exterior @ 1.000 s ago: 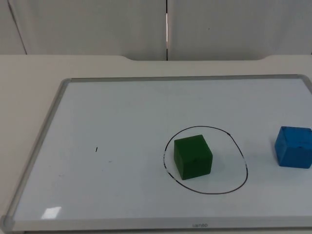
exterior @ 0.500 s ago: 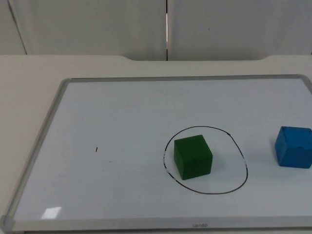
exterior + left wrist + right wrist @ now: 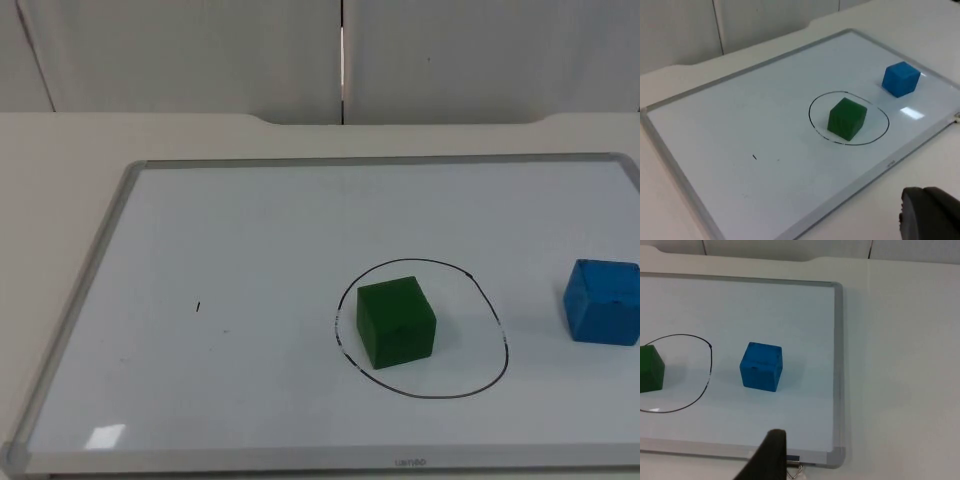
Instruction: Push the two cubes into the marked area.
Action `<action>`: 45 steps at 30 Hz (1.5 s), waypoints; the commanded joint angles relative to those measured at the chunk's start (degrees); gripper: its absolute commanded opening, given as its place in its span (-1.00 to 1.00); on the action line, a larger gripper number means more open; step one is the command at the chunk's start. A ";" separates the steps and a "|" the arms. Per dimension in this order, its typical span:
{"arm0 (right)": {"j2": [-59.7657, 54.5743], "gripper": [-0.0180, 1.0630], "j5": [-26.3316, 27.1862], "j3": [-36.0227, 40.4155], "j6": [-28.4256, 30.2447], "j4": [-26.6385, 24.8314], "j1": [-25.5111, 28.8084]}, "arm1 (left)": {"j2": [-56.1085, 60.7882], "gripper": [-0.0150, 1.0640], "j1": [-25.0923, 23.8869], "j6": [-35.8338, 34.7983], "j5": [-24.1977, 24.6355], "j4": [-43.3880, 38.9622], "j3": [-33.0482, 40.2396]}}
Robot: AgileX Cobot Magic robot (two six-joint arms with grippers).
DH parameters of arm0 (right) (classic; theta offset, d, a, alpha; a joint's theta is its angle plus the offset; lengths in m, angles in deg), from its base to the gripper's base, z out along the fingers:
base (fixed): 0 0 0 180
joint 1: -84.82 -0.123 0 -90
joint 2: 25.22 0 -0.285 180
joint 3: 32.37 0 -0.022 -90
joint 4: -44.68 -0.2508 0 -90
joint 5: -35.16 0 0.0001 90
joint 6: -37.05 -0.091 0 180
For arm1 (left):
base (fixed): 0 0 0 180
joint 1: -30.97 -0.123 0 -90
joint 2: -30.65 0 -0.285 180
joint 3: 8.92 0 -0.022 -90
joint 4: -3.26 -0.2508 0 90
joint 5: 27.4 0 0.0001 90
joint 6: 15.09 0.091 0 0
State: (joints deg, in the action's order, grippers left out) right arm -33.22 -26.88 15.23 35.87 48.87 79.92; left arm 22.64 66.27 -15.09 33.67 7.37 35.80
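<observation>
Green cube [image 3: 396, 322] inside drawn circle [image 3: 497, 330] on whiteboard [image 3: 250, 230]; blue cube [image 3: 602, 301] outside, well right. Left gripper [image 3: 929, 215] and right gripper [image 3: 769, 457] off board, left shut, right finger state impossible to tell.

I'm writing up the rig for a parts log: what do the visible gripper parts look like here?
Little shows. The left gripper's fingertip is a matte black, rounded, blunt block. The right gripper's fingertip is a black, narrow tapering blade. Neither bears visible markings.
</observation>
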 commanded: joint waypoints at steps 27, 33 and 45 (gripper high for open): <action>-7.49 0.64 3.24 -1.90 0.20 -0.49 0.21 | 0.23 -0.98 -0.11 -0.36 0.55 -6.94 4.22; -19.36 0.22 8.88 -4.97 0.35 -0.26 0.21 | 0.23 -0.98 -0.11 -0.36 0.55 -6.94 4.22; -49.09 -0.54 16.58 -13.66 0.13 -0.26 0.21 | 0.23 -0.98 -0.11 -0.36 0.55 -6.94 4.22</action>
State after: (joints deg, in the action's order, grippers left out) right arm -81.39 -11.36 2.15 35.87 48.74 79.92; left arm 22.64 66.27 -15.09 33.99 0.57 39.67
